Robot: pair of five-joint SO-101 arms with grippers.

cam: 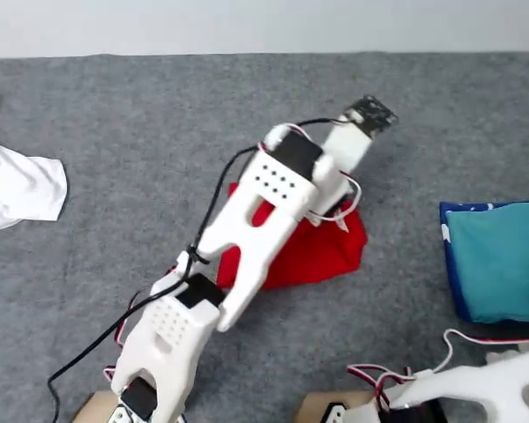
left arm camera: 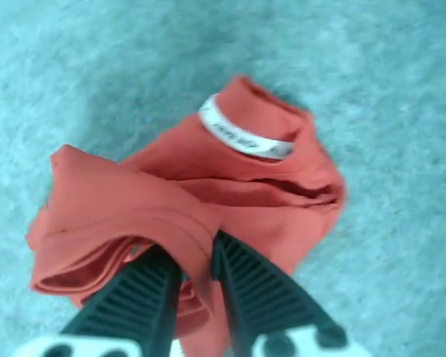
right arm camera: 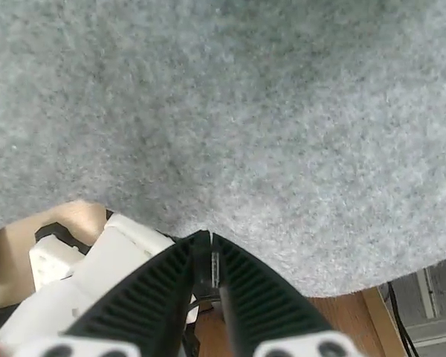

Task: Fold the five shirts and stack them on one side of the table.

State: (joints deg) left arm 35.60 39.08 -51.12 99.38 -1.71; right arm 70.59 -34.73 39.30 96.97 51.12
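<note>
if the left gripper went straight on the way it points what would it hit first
The red shirt: the left gripper has its jaws shut on a fold, and more bunched shirt lies right ahead, probably with the grey mat just beneath.

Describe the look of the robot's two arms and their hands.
Both arms have white plastic shells: the left arm with rows of small round holes and a black cable, the right arm with red and white wires. The left hand and right hand have black ribbed fingers.
</note>
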